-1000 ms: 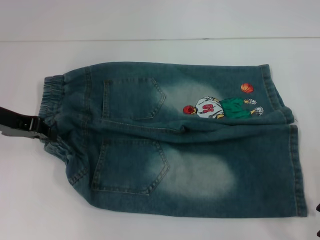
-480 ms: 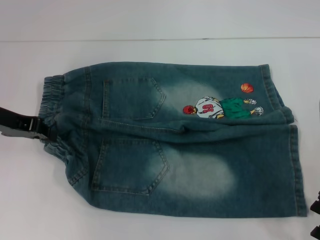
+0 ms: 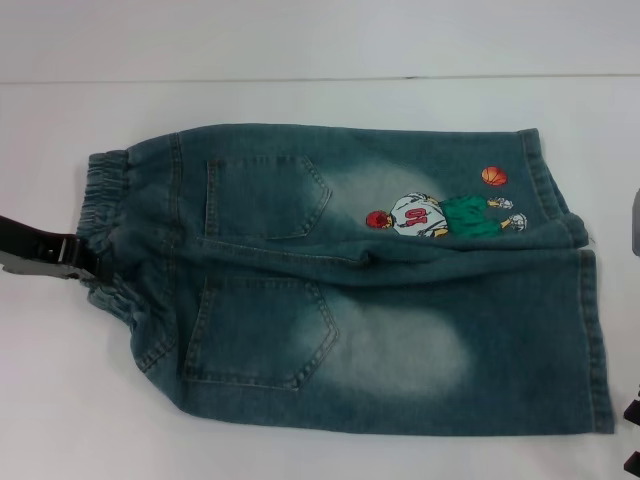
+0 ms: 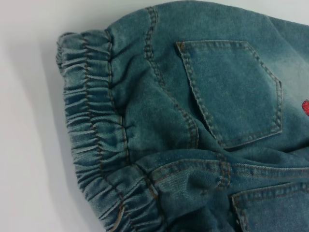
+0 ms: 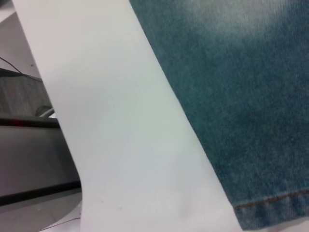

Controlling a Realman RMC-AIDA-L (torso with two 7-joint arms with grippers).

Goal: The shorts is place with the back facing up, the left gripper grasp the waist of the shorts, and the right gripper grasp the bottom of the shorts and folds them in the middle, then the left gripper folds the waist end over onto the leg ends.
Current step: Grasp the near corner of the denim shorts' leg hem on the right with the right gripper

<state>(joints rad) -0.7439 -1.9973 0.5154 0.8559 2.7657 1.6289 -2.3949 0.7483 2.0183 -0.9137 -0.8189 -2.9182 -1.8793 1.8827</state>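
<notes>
The denim shorts [image 3: 350, 290] lie flat on the white table [image 3: 300, 100], back up, with both rear pockets showing and a basketball-player print [image 3: 440, 213] on the far leg. The elastic waist [image 3: 105, 230] is on the left and the leg hems [image 3: 595, 340] are on the right. My left gripper [image 3: 88, 262] sits at the waist's edge, shut on the bunched waistband [image 4: 120, 193]. Only a dark sliver of my right gripper [image 3: 632, 440] shows at the bottom right, just beyond the near leg's hem [image 5: 270, 210].
The table's edge runs close beside the near leg, with dark equipment [image 5: 29, 140] below it. A grey shape [image 3: 635, 222] shows at the right border of the head view. Bare table surrounds the shorts on the far and left sides.
The dark tip of the right gripper has come further into the bottom right corner. A grey shape has appeared at the right edge. The left gripper and the shorts have stayed still.
</notes>
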